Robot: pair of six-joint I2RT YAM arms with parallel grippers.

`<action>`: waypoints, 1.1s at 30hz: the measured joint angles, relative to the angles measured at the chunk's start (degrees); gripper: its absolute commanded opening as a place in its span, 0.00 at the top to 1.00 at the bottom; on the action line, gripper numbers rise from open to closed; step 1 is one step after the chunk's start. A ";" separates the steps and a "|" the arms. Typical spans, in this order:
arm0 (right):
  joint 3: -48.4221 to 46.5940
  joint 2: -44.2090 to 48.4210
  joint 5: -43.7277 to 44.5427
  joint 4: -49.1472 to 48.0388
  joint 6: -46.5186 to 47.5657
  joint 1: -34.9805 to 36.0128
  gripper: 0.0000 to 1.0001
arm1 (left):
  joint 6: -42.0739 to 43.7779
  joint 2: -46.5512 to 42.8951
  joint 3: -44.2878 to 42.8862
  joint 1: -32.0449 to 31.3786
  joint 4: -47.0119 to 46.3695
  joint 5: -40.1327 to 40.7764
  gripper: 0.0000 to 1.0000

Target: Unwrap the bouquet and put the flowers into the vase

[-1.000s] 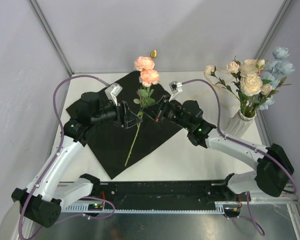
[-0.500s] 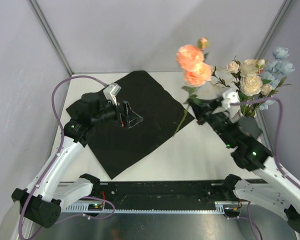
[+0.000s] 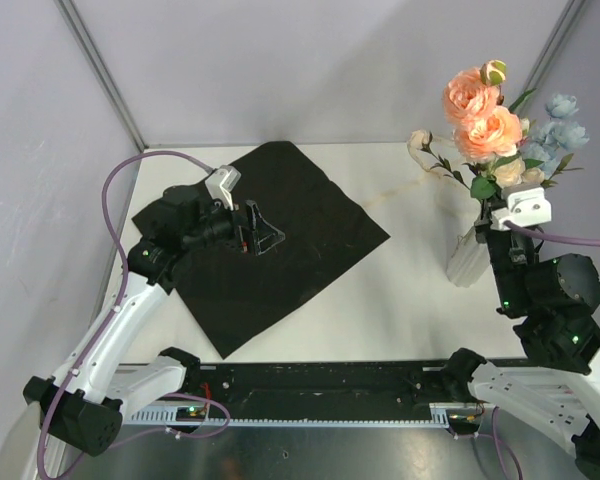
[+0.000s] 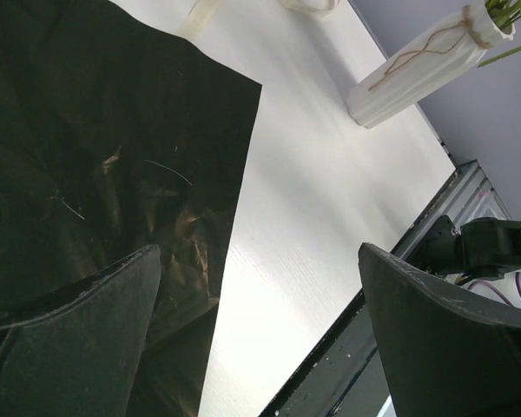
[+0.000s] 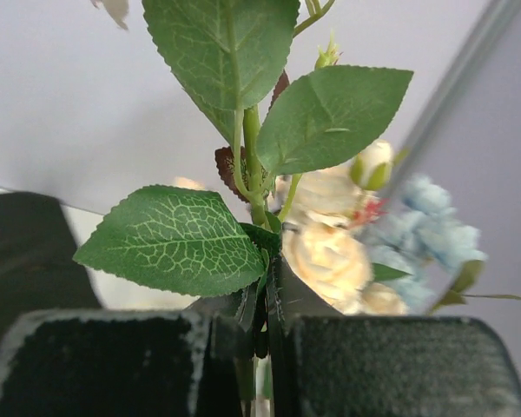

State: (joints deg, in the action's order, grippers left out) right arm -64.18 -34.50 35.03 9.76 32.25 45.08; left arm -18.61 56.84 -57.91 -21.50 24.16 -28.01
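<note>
- Right gripper (image 5: 262, 326) first: jaws pinched tight on the thin green stalk of the peach-pink stem (image 5: 259, 208), leaves fanning out just above the fingertips.
- Seen from above, that right gripper (image 3: 497, 212) holds the stem upright beside the vase (image 3: 467, 258), the two peach blooms (image 3: 477, 112) riding high over everything else.
- Big change: a second ago this stem was held above the black wrapping sheet (image 3: 290, 250) between both grippers; now it has been swung right across the table (image 3: 400, 290) to the vase.
- The stem's lower end is hidden behind the gripper, so I can't say whether it has entered the mouth yet.
- Left gripper (image 3: 263, 238): jaws spread wide, holding nothing, hovering high over the sheet (image 4: 87, 130). It let go as the right arm lifted away.
- No stem shows on the sheet, so this looks like the last one; once it drops in, the job should be about done.
- In the way: the flowers (image 3: 540, 150) already standing in the vase, cream and pale blue, crowd the mouth, and their leaves could snag the newcomer.
- A cream ribbon (image 4: 201, 16) lies loose beyond the sheet, well clear, with the vase (image 4: 417, 65) past it.
</note>
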 measured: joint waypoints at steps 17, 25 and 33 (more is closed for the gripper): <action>-0.22 -2.32 -4.07 -0.24 1.07 -20.98 1.00 | 0.00 0.22 0.00 0.02 0.39 0.02 0.00; -2.78 -2.82 -6.38 -0.24 -1.62 -22.51 1.00 | 0.02 0.46 0.00 0.02 0.44 0.50 0.00; -4.83 -4.44 -7.56 -0.39 -2.64 -25.09 1.00 | 0.02 0.48 0.00 0.02 0.46 0.85 0.00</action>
State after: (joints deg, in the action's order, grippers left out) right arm -69.01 -38.94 27.46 9.37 29.61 19.99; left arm -18.59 57.32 -57.91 -21.47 24.62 -27.16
